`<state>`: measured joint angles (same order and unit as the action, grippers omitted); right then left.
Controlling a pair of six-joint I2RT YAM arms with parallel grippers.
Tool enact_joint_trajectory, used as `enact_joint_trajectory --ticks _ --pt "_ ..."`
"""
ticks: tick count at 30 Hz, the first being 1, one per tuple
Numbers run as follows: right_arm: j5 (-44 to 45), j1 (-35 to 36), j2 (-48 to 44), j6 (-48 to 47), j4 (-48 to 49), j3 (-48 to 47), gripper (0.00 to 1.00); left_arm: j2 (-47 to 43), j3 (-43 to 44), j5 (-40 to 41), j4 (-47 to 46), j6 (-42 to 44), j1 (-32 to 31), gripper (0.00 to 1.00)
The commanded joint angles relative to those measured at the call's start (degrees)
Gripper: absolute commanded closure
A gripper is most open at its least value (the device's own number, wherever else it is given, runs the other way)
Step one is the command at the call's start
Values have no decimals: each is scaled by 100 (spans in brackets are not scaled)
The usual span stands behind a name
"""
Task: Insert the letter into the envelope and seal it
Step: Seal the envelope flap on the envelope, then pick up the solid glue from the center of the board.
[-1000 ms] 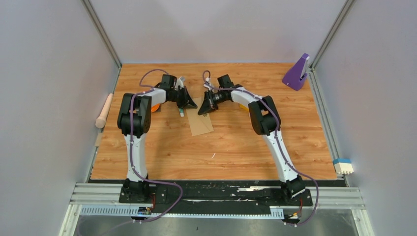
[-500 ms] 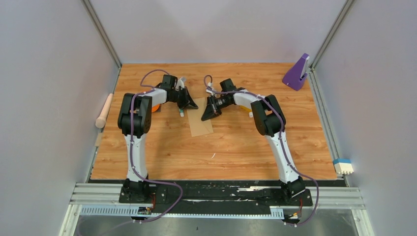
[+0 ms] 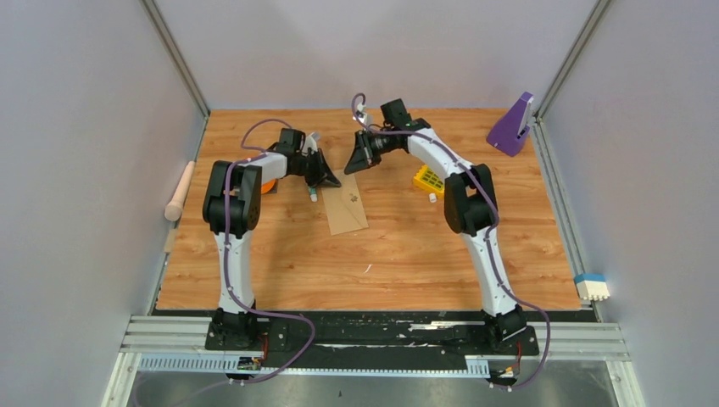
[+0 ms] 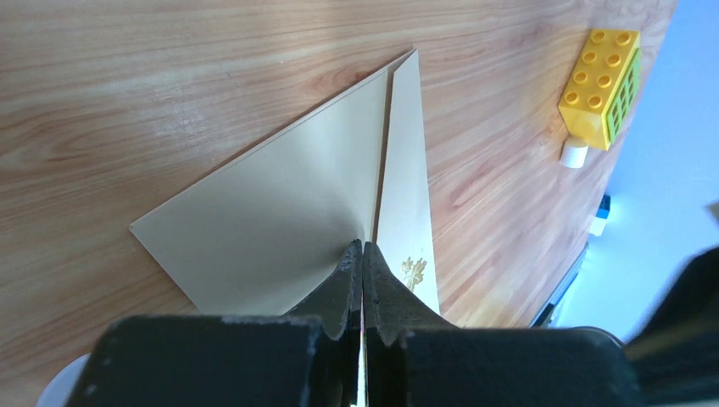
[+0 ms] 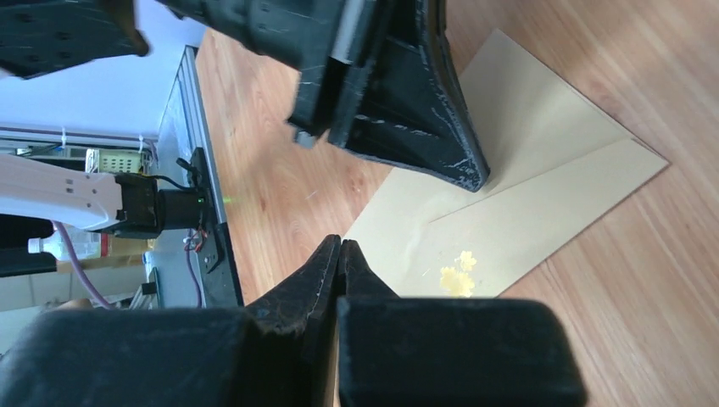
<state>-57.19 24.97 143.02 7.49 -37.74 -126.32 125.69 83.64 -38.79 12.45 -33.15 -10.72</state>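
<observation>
envelope (image 3: 348, 212) flat, long axis near-far

The whole bench (image 3: 381, 263) is taken in by the fixed camera from above and behind the arm bases (image 3: 231, 326), looking down and forward from well back. The left wrist view is taken close along the left tool (image 4: 362, 248), down onto the envelope (image 4: 271, 220). The right wrist view is taken from higher, past the right tool (image 5: 339, 243). The envelope is shared by all three views.
</observation>
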Motion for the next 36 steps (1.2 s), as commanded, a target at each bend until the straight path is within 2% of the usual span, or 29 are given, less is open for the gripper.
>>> enact_joint_trajectory --ticks 1,10,13,17,20,25,31,35,36 --pt "-143 -208 -681 -245 -303 -111 100 -332 -47 211 -126 128 66 98" --pt "529 -736 -1952 -940 -360 1338 100 -678 53 233 -71 146 66 51" --pt "840 -889 -2495 -1275 -366 1847 100 -842 173 204 8 180 95 43" --pt "1163 -1092 -3087 -1628 -370 2495 100 -1083 377 74 -24 268 153 41" --pt "1479 -1233 -3343 -1885 -481 2855 95 -1199 618 -63 178 439 172 42" --pt "1997 -1471 -3711 -2261 -713 3520 89 -1400 1078 326 1664 1726 249 41" --pt "2145 -1519 -4165 -2706 -734 4177 82 -1063 2142 532 3580 4530 295 31" --pt "2092 -1519 -4312 -2762 -730 4338 76 -492 3206 661 4801 6477 316 25" --pt "2059 -1519 -4334 -2783 -733 4379 75 -319 3376 731 5118 6720 316 23"
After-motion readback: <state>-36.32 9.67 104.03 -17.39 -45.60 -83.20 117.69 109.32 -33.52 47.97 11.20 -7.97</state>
